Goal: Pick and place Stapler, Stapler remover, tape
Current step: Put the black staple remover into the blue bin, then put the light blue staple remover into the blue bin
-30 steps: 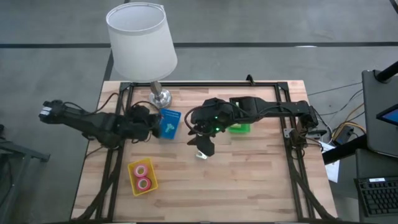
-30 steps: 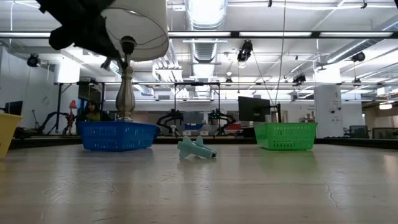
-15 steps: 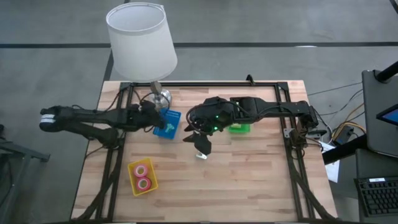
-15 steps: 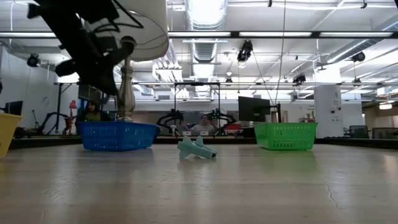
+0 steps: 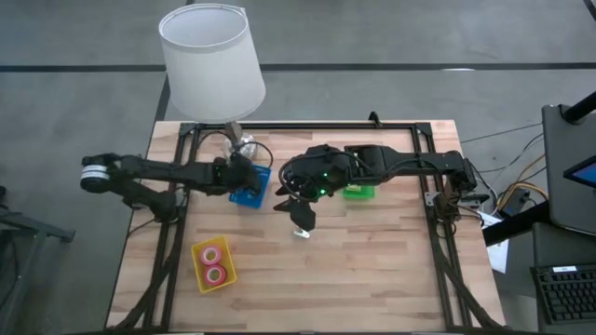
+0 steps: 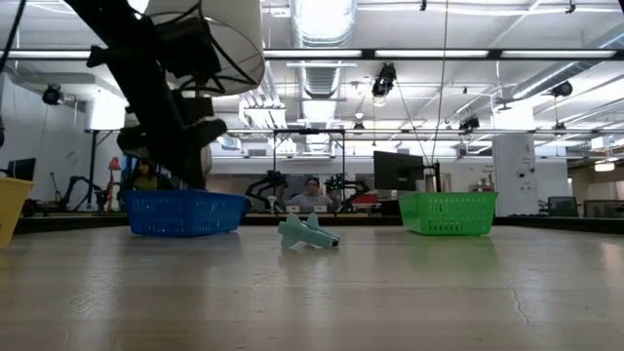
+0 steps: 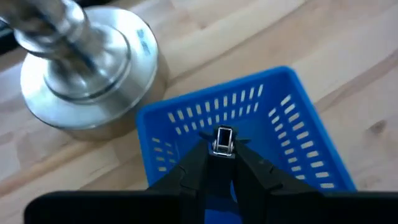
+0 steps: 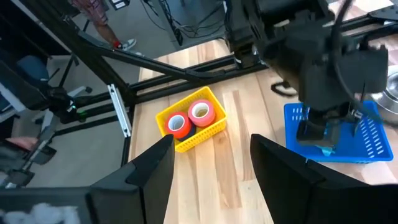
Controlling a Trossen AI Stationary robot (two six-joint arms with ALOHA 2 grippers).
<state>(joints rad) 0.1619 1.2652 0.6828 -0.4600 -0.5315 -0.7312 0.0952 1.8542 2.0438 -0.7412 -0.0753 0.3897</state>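
My left gripper hangs over the blue basket, shut on a small silver and black object. A teal item lies inside that basket. My right gripper hovers open above a small teal tool that lies on its side on the bare table. It touches nothing. The red tape and the pink tape lie flat in the yellow tray near the table's front left. My left gripper pinches the small silver and black object between its two fingers, which come at it from above, slanting down. The object is lifted clear over the open blue basket. Which part of it the fingers have is hidden by the fingers themselves.
A lamp with a white shade stands on its round metal base just beyond the blue basket. A green basket sits under the right arm. The black frame rails run along the table's edges. Bare wood lies toward the near edge.
My left arm has stretched out toward the table's right, carrying its shut gripper from beside the blue basket to over it and lower. The teal tool on the table has kept its place.
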